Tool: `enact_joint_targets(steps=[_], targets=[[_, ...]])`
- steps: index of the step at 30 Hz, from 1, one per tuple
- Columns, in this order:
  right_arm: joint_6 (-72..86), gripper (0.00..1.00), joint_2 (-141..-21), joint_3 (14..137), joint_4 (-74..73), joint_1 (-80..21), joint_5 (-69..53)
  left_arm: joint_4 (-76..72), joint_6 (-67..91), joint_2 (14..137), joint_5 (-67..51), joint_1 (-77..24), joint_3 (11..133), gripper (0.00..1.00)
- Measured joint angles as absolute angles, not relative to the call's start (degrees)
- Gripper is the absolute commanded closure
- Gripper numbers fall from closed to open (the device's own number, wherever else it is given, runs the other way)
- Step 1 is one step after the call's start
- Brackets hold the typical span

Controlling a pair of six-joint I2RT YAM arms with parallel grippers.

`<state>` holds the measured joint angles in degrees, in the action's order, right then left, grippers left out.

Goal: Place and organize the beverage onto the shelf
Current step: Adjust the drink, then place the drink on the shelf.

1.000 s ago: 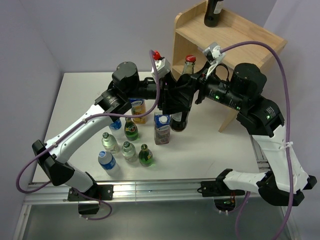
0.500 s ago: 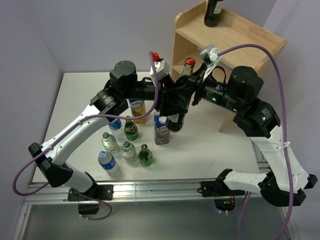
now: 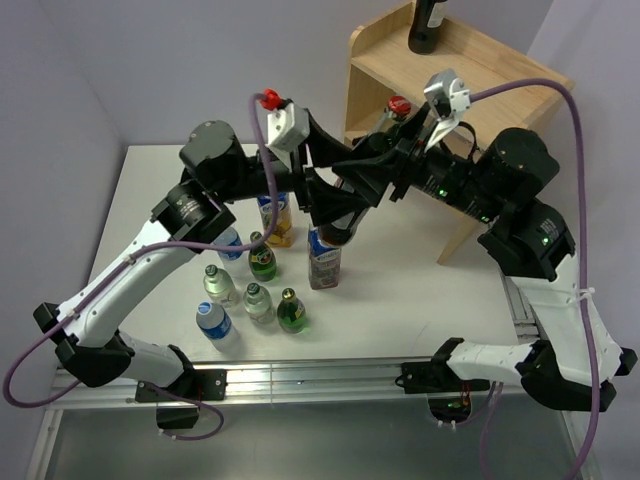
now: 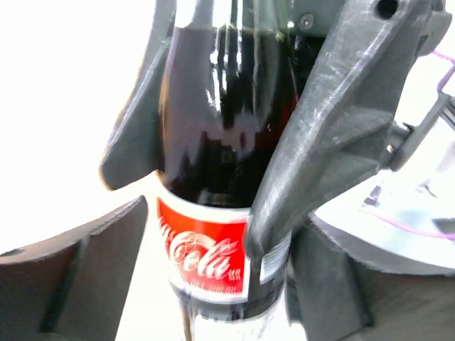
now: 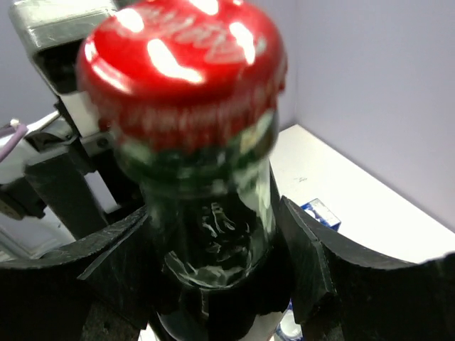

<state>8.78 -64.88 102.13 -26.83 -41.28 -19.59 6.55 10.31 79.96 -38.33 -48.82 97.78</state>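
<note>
A dark cola bottle with a red cap (image 3: pixel 398 103) hangs tilted above the table, its base over a juice carton (image 3: pixel 323 262). My right gripper (image 3: pixel 380 165) is shut on its neck; the wrist view shows the fingers (image 5: pixel 313 263) clasping just under the cap (image 5: pixel 181 64). My left gripper (image 3: pixel 335 205) stands round the labelled body (image 4: pixel 206 256), open, with a thin gap at its left finger (image 4: pixel 78 270). A second cola bottle (image 3: pixel 428 25) stands on top of the wooden shelf (image 3: pixel 480 75). The other carton (image 3: pixel 280 218), green bottles (image 3: pixel 262 260) and water bottles (image 3: pixel 213 322) stand on the table.
The drinks cluster at the table's centre-left under the left arm. The shelf stands at the back right, its side panel (image 3: pixel 455 240) reaching the table by the right arm. Purple cables loop over both arms. A carton top (image 5: pixel 320 212) shows below the right gripper.
The cola bottle has risen a little higher above the table and tilted further, its cap moving up and right toward the shelf. The left arm's shoulder and wrist have swung left.
</note>
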Motion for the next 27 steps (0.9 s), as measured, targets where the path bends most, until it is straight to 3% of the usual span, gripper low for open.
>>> enact_joint_targets(steps=[3, 15, 19, 27], targets=[[7.68, 1.0, -66.3, 107.53, -29.82, -41.28, -17.02, 3.97, 10.2, 79.57, -35.99, -48.21, 100.05, 0.07], [1.17, 1.0, -67.85, 117.62, -36.99, -41.41, 0.36, -0.14, 9.76, 72.77, -27.09, -47.33, 100.66, 0.02], [-3.55, 1.0, -70.0, 120.01, -36.8, -41.39, 9.17, 1.85, 10.81, 70.46, -19.11, -47.33, 98.59, 0.01], [-13.61, 1.0, -76.95, 126.63, -35.73, -40.25, 23.83, 14.2, 15.9, 63.26, 8.16, -47.33, 93.76, 0.01]])
